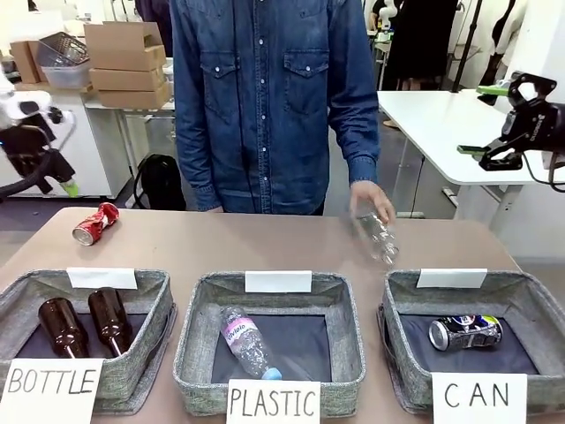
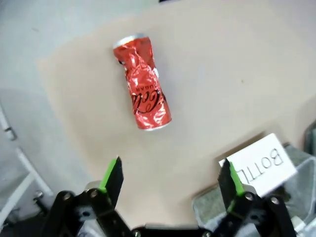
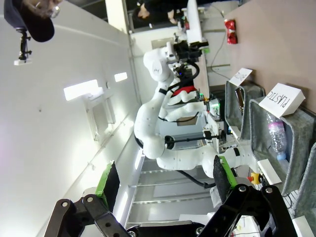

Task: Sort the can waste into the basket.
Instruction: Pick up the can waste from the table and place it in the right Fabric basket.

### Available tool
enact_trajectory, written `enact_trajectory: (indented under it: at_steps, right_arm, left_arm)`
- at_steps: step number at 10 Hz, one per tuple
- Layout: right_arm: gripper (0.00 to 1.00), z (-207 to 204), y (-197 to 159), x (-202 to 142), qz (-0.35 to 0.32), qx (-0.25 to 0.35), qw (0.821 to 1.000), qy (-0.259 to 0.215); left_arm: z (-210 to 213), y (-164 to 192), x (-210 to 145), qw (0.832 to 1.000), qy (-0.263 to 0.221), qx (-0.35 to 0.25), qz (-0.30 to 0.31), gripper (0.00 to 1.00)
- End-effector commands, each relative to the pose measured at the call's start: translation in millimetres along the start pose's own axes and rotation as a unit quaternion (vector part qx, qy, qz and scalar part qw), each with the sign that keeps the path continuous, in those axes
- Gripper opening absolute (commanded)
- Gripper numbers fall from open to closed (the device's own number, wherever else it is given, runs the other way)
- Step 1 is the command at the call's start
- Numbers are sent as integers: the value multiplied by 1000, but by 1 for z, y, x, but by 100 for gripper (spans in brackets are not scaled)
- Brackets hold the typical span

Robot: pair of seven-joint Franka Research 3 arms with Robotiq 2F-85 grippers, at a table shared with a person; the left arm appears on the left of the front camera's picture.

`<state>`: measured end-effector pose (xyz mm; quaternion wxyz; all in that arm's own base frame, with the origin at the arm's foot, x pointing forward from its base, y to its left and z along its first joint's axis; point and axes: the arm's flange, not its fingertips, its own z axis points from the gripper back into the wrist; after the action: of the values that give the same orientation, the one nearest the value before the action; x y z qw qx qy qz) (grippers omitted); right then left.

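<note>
A dented red can (image 1: 95, 223) lies on its side on the far left of the table. In the left wrist view this red can (image 2: 143, 83) is below and ahead of my left gripper (image 2: 173, 182), which hovers open and empty. A dark blue and silver can (image 1: 465, 332) lies inside the grey basket (image 1: 523, 283) marked "CAN" at the front right. My right gripper (image 1: 499, 124) hangs high at the right, off the table, and the right gripper (image 3: 165, 180) is open and empty in its wrist view.
A person in a denim shirt stands at the far side, one hand holding a clear plastic bottle (image 1: 378, 234) above the table. The "PLASTIC" basket (image 1: 196, 353) holds a plastic bottle. The "BOTTLE" basket (image 1: 157, 291) holds two brown bottles.
</note>
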<state>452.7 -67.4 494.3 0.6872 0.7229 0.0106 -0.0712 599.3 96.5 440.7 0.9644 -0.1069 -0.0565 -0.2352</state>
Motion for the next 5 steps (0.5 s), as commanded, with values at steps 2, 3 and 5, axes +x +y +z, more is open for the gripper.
enact_trajectory:
  at_steps: [2,3,5]
  right_arm:
    - [100,2,2,-1,3,-2,1000,4]
    - [100,2,2,-1,3,-2,1000,4]
    - [100,2,2,-1,3,-2,1000,4]
  left_arm:
    - [-33,29,45,998,62,-2,-20,100]
    - [-47,39,51,996,84,2,-6,100]
    - [-72,54,57,995,101,-10,-2,100]
